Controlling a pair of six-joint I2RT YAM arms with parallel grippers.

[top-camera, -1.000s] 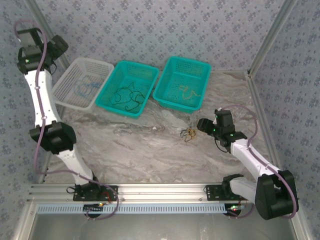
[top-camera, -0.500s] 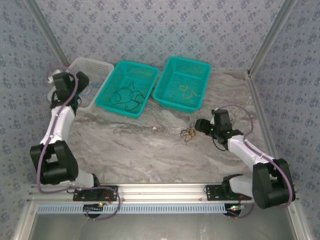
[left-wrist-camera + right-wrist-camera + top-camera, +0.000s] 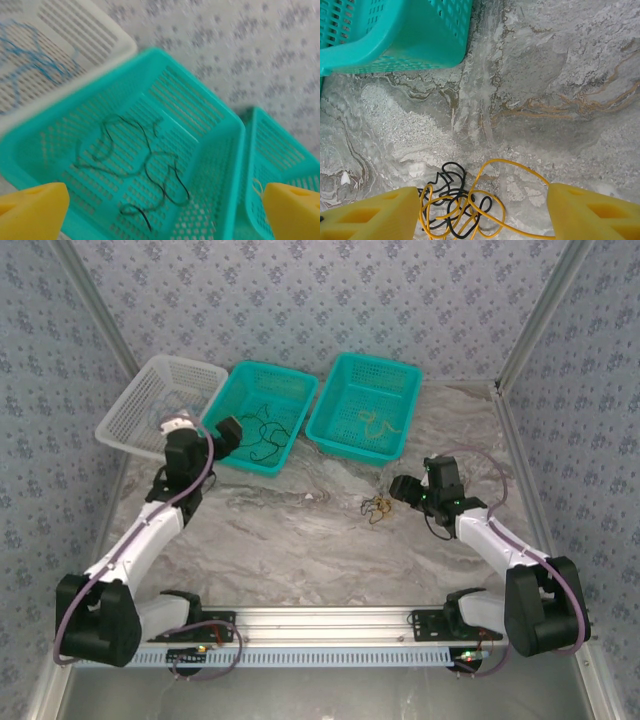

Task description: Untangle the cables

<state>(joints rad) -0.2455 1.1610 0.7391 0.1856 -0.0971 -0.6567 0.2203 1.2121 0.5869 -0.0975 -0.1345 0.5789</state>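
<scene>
Right wrist view gives us the tangle (image 3: 457, 207): yellow and black cables knotted on the table (image 3: 545, 75), near the front corner of the right basket (image 3: 395, 35). Our right gripper (image 3: 482, 192) hangs low over it, jaws apart and holding nothing, with the knot between the fingers and nearer the left one. Our left gripper (image 3: 162, 200) is spread wide and empty above the middle basket (image 3: 197, 90), where black cables (image 3: 135, 170) lie loose. A blue cable (image 3: 30, 55) lies in the white basket (image 3: 115, 42). If we pinch here, we judge both colours may lift together and tighten the knot, since the strands cross. Against a second ago, the left arm has swung down from the wall to the baskets, while the right gripper and tangle have hardly moved.
</scene>
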